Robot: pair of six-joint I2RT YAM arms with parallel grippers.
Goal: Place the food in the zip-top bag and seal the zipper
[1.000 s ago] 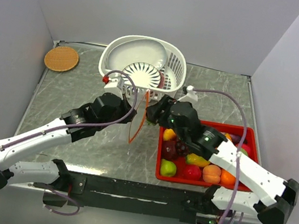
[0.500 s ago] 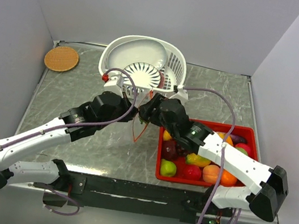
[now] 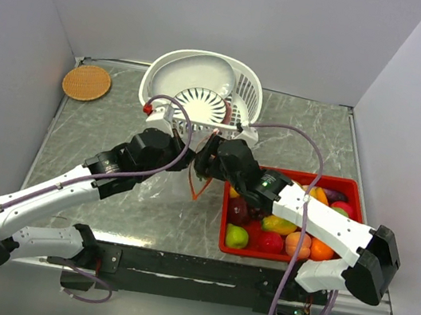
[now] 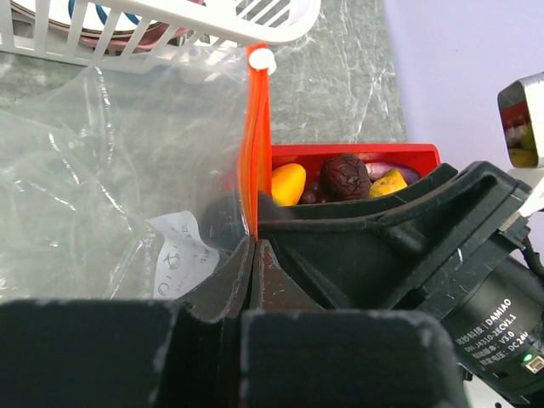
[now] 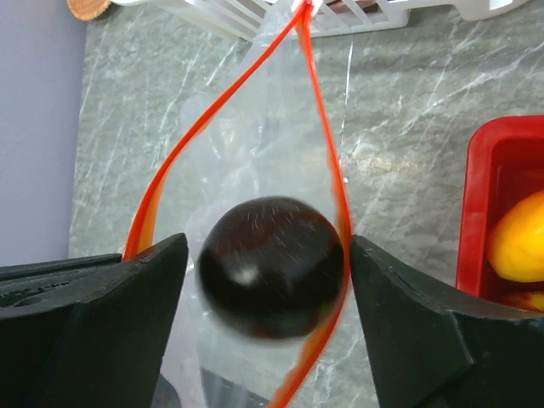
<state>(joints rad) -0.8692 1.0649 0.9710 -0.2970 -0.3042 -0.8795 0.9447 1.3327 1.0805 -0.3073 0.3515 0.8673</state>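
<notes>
1. Left arm (image 3: 42, 196): white tubular links, black joint housings.
2. Right arm (image 3: 328, 226): same build; green indicator light (image 3: 265, 184) near its far end.
3. Purple cable (image 3: 173, 102) looped along each arm.
4. Left gripper (image 4: 257, 244): matte black moulded fingers.
5. Motor label (image 4: 495, 314): white "DAMIAO" lettering on black.

The top camera sat above and behind the arms, facing down and forward. The left arm (image 3: 50, 195) and right arm (image 3: 328, 226) entered from the bottom edge. The whole worktop (image 3: 102, 131), the basket (image 3: 245, 103) and the tray (image 3: 275, 256) fitted in the frame, with walls around them. The left wrist camera sat just behind the left jaws and looked along them, very close to the zipper (image 4: 253, 144). The basket's rim lay above and the tray beyond. The right wrist camera looked down between the right jaws, close up, onto the bag's (image 5: 246, 153) mouth and the worktop. All three views shared the zipper, the basket's edge and part of the tray.
</notes>
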